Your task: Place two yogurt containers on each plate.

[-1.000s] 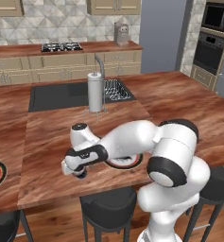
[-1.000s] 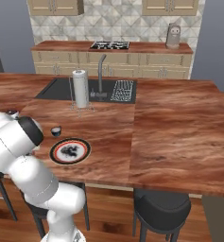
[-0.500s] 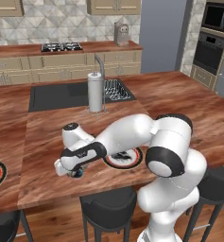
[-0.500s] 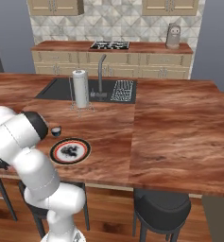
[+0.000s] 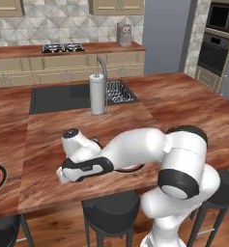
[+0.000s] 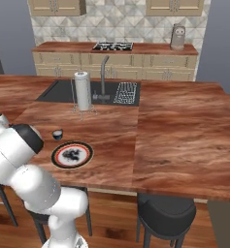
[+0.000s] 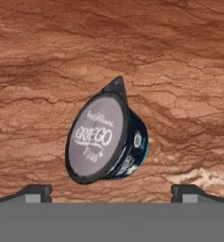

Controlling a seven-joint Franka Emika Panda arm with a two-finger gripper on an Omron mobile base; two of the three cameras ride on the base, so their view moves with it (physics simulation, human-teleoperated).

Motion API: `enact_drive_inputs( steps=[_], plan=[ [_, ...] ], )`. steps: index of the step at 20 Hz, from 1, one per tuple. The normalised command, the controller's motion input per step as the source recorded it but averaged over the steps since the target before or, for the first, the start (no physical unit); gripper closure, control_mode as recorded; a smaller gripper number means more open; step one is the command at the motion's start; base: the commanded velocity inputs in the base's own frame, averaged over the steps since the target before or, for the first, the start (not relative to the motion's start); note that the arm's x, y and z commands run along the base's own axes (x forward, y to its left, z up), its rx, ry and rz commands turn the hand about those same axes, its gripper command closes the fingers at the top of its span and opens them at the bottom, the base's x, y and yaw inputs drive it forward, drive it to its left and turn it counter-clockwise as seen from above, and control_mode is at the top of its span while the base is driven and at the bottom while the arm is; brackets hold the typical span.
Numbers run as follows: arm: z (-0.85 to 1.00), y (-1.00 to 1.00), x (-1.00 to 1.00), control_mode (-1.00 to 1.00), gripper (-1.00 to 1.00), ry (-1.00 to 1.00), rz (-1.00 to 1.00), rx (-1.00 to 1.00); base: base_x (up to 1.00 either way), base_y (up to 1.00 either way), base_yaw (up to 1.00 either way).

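The arm bends low over the wooden counter (image 5: pixel 48 144), its gripper (image 7: pixel 111 191) with fingers spread wide and holding nothing, pointing down at a tilted yogurt container (image 7: pixel 106 139) lying toward 12 o'clock between the tips.

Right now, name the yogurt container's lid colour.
Pale grey with white lettering on the yogurt container, clearest in the hand view.

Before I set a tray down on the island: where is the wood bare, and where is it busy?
Bare: the broad stretch right of the sink, reaching the island's far right edge. Busy: near the paper-towel roll, and the front left, where a plate and a yogurt container sit close together.
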Motion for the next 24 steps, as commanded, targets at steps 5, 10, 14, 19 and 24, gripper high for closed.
enact_drive_inputs(
  steps=[5,10,14,19,24],
  plan=[
    [0.17,-0.40,-0.32,-1.00,-1.00,-0.05,0.00,0.00,0.00,0.00,0.00],
    [0.36,-0.38,-0.09,-1.00,-1.00,0.00,0.00,0.01,0.00,0.00,0.00],
    [0.33,0.04,0.00,-1.00,-1.00,0.00,0.00,0.19,0.00,0.00,0.00],
    [0.24,0.34,-0.03,-1.00,-1.00,0.00,0.00,0.15,0.00,0.00,0.00],
    [0.02,0.23,0.11,-1.00,-1.00,0.00,0.00,0.01,0.00,0.00,0.00]
  ],
)
